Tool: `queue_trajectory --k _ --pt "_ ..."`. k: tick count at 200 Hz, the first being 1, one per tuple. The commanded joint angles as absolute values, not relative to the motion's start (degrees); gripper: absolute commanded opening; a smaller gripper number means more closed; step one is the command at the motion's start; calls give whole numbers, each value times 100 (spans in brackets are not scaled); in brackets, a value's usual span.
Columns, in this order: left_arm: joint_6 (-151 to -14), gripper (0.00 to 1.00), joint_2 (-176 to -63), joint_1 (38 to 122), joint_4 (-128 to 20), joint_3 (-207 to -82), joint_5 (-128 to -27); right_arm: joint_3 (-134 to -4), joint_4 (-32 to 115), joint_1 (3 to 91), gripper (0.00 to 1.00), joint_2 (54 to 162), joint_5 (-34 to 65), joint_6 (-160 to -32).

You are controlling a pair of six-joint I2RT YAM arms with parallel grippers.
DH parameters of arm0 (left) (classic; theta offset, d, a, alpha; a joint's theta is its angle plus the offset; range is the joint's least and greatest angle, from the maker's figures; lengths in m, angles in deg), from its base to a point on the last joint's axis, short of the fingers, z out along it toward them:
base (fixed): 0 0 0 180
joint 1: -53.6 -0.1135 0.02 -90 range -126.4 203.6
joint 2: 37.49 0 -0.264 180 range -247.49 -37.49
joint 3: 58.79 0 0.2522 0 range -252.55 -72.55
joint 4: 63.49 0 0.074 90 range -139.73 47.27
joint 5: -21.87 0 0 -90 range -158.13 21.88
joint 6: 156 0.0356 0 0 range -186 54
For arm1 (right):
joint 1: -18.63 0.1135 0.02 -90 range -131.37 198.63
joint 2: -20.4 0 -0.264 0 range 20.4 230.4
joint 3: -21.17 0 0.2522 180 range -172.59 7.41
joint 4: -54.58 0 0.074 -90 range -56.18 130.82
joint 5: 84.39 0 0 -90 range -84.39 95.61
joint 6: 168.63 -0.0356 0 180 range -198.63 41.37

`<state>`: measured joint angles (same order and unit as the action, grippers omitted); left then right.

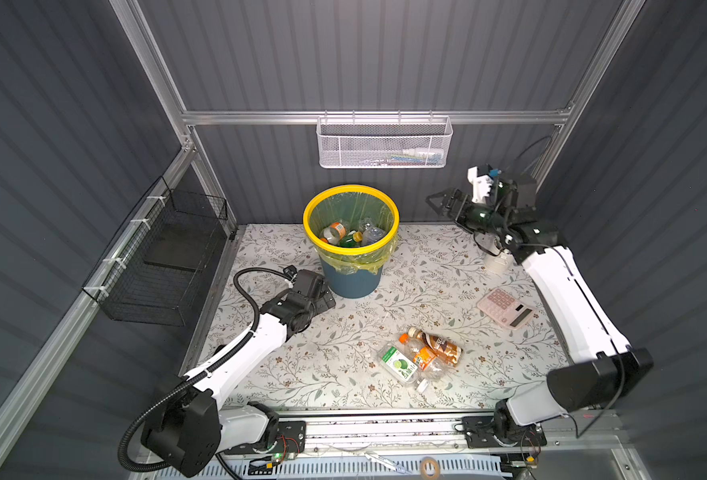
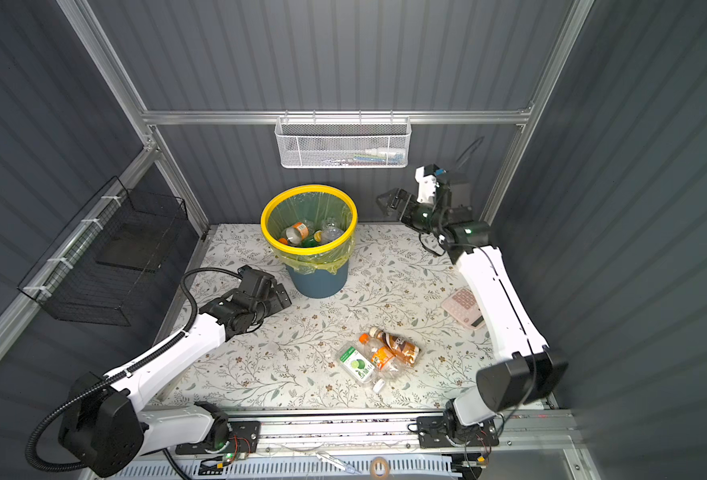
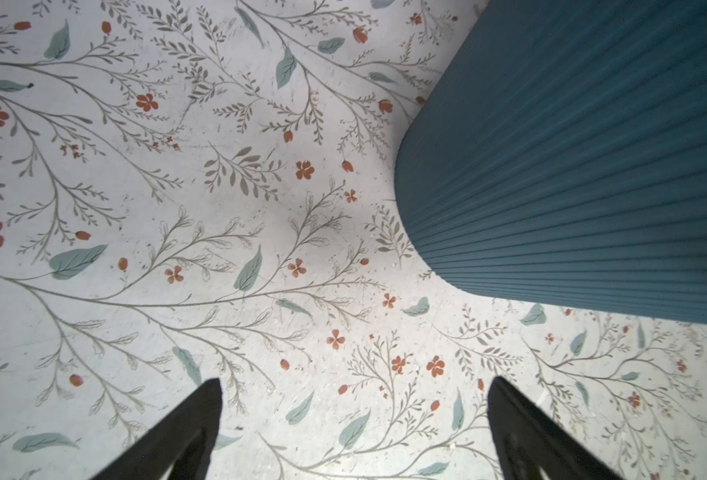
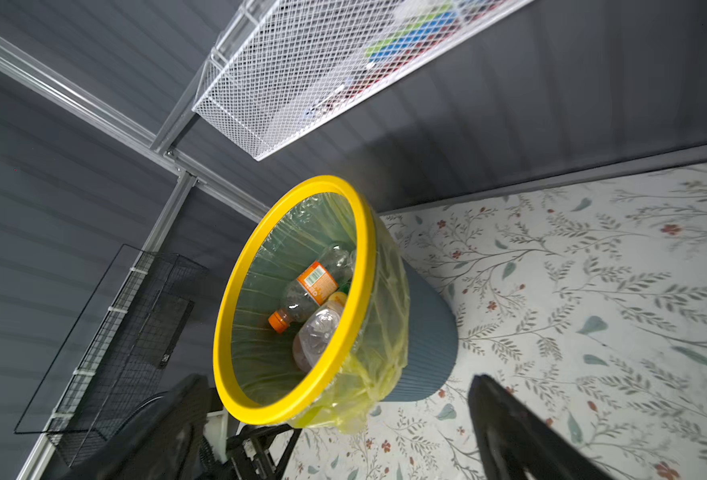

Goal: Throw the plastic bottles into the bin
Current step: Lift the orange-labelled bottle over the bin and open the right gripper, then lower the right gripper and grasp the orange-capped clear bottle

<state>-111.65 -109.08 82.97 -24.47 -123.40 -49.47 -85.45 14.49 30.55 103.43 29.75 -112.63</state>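
The bin point(image 1: 351, 282) point(image 2: 318, 282), dark blue with a yellow rim and yellow-green liner, stands at the back of the floral table. Several plastic bottles point(image 1: 335, 230) point(image 4: 314, 282) lie inside it. Three more lie together at the front right: a brown-labelled one point(image 1: 439, 345), an orange-capped one point(image 1: 424, 357) and a lime-labelled one point(image 1: 399, 365). My right gripper point(image 1: 432, 201) point(image 4: 339, 380) hangs raised to the right of the bin, open and empty, facing the bin's mouth. My left gripper point(image 1: 326, 300) point(image 3: 353, 382) sits low beside the bin's base point(image 3: 572, 166), open over bare table.
A pink calculator point(image 1: 505, 309) lies at the right, next to the right arm. A white cup point(image 1: 497, 259) stands behind that arm. A white mesh basket point(image 1: 385, 143) hangs on the back wall and a black wire basket point(image 1: 164, 257) on the left wall.
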Motion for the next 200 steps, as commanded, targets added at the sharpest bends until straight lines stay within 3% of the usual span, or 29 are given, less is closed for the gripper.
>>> queue_trajectory --k 1,18,76,153,200 --pt "-11080 99 -10796 8313 -2678 -12190 -5169 -7196 1574 2984 99 9908 2441 -11060" --pt "-11083 99 -10805 8317 -2696 -12160 -5222 -6329 1289 2970 99 9484 2011 -11044" --pt "-11302 99 -10798 8532 -2986 -11858 -5253 -4082 1225 3220 99 7915 1997 -11737" --pt "-11839 99 -10481 9370 -3251 -11099 -4776 -2908 815 4899 96 6997 1008 -12097" --pt "-12058 99 -9963 9447 -3329 -10529 -4823 -2764 726 5717 89 7153 653 -12187"
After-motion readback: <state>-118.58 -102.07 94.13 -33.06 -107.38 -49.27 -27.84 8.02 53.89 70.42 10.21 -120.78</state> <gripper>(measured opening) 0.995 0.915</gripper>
